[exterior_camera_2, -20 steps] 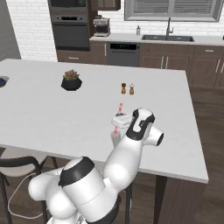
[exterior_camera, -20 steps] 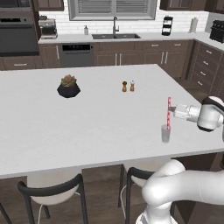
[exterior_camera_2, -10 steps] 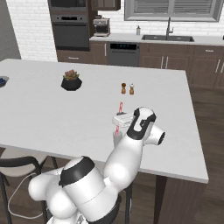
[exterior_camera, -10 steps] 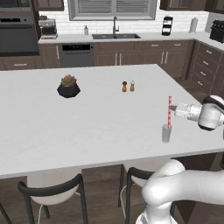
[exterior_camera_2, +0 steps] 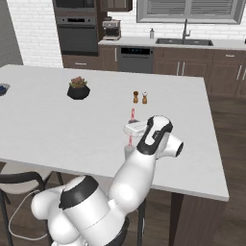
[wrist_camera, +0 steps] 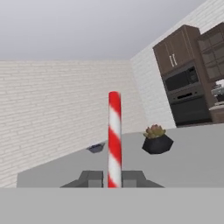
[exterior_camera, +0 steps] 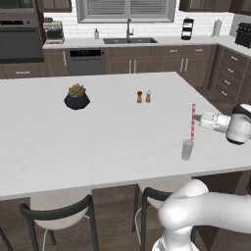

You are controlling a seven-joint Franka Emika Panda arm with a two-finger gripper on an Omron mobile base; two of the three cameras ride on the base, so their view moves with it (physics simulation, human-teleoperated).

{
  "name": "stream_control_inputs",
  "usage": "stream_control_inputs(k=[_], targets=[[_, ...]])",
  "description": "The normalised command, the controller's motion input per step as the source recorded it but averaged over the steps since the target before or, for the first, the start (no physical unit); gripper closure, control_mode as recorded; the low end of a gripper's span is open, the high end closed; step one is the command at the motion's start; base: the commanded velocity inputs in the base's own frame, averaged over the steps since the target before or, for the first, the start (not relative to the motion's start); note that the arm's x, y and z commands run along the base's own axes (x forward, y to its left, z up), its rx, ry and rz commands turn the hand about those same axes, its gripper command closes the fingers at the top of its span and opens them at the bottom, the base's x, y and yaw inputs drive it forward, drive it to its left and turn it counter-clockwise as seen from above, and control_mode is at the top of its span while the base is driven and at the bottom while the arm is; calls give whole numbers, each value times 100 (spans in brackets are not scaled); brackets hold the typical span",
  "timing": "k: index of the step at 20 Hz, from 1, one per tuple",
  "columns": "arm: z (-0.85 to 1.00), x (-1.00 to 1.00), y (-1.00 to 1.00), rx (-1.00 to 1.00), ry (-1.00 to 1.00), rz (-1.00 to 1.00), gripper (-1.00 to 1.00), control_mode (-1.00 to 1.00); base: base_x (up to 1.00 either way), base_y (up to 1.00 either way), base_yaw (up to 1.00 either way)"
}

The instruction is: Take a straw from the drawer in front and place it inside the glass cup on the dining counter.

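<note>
Clamped on the straw (exterior_camera: pixel 193 121), my hand (exterior_camera: pixel 196 117) holds it upright over the counter (exterior_camera: pixel 98 142), close to the near right corner; my fingers (wrist_camera: pixel 91 179) pinch its upper-middle part from both sides, and the red-and-white stripes rise straight up between them. The straw's long axis stands vertical, and its lower end sits right at the mouth of the glass cup (exterior_camera: pixel 187 150), which stands on the counter just inside the near edge, directly below my hand. From the right-hand camera my own forearm hides most of the cup, so I can't tell whether the tip is already inside the rim or only just above it. I judge the coming move turns on that one line: straw end straight over the cup's opening, then a short drop and a release. If the straw leans, it may catch the rim and tip the light glass.
</note>
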Motion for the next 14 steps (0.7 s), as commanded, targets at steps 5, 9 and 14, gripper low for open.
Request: stream_control_inputs(k=[5,9,14], targets=[[0,0,0,0,0,-1,100,-100,0,0,0],[0,0,0,0,0,-1,100,-100,0,0,0],[-10,0,0,0,0,0,100,-100,0,0,0]])
